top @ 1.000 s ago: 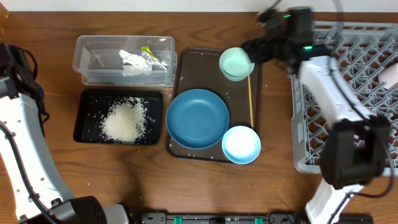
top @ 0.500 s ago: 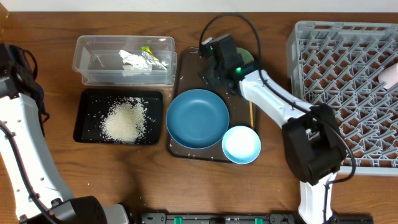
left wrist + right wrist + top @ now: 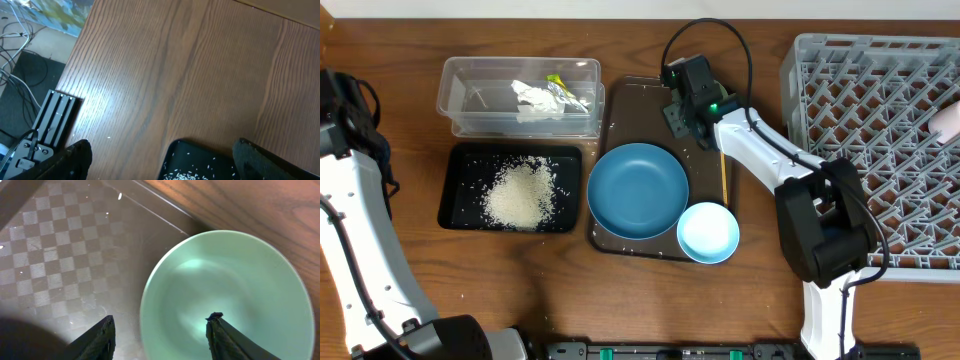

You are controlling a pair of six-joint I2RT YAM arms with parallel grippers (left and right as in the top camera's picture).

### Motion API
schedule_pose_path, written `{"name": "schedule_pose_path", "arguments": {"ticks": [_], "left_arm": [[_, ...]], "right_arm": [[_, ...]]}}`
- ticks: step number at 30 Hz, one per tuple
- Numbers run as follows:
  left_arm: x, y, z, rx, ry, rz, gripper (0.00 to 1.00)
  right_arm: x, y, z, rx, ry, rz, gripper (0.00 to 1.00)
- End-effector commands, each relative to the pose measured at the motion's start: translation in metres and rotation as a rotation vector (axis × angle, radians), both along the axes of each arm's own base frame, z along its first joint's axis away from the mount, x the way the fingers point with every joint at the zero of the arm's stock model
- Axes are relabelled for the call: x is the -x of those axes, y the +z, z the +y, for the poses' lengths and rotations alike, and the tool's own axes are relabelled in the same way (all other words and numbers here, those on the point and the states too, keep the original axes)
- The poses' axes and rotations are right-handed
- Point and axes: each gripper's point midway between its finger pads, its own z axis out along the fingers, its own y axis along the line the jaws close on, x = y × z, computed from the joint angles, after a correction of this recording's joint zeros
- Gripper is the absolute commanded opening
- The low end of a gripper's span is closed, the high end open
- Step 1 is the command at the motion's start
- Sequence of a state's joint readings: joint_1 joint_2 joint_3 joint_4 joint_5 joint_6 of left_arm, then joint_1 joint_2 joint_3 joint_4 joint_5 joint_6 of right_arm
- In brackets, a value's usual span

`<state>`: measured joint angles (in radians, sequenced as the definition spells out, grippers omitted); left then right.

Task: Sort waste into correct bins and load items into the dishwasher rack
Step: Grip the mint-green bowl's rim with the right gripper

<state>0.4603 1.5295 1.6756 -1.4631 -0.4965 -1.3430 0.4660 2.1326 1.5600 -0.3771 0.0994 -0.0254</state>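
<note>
Right gripper [image 3: 159,330] jaws apart, straddling the mint green bowl [image 3: 235,290] rim: one finger inside, one outside over the brown serving tray [image 3: 60,255]. I'd go lower, seat the rim deep, then pinch gently; it looks slippery. Left gripper [image 3: 160,155] wide apart, empty.

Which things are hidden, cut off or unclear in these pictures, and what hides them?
Overhead: the right arm covers the mint bowl.
Overhead: the right edge cuts off the pink cup in the rack.
Right wrist: the bottom edge cuts the bowl; whether the jaws touch its rim is unclear.
Left wrist: only a corner of the black tray shows; the bottom edge cuts it.
</note>
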Motion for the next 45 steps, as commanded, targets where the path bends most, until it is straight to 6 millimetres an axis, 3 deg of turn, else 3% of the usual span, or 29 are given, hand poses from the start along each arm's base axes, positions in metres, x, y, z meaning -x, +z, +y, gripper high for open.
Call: {"name": "schedule_pose_path", "arguments": {"ticks": [1,7,10,18,27,32,39,45], "left_arm": [[0.003,0.003,0.001,-0.010,0.019,-0.008,0.92],[0.003,0.003,0.001,-0.010,0.019,-0.008,0.92],[0.003,0.003,0.001,-0.010,0.019,-0.008,0.92],[0.003,0.003,0.001,-0.010,0.019,-0.008,0.92],[0.003,0.003,0.001,-0.010,0.019,-0.008,0.92],[0.003,0.003,0.001,-0.010,0.019,-0.008,0.92],[0.003,0.003,0.001,-0.010,0.019,-0.008,0.92],[0.003,0.003,0.001,-0.010,0.019,-0.008,0.92]], "right_arm": [[0.003,-0.013,0.002,-0.026,-0.014,0.036,0.57],[0.006,-0.029,0.002,-0.023,-0.028,0.073,0.53],[0.009,-0.030,0.002,-0.037,-0.055,0.090,0.45],[0.013,-0.030,0.011,-0.038,-0.039,0.088,0.41],[0.014,-0.030,0.012,-0.039,-0.038,0.088,0.05],[0.013,-0.027,0.015,-0.042,-0.033,0.081,0.03],[0.010,-0.013,0.020,-0.056,-0.026,0.074,0.01],[0.006,0.029,0.032,-0.125,0.006,0.038,0.01]]}}
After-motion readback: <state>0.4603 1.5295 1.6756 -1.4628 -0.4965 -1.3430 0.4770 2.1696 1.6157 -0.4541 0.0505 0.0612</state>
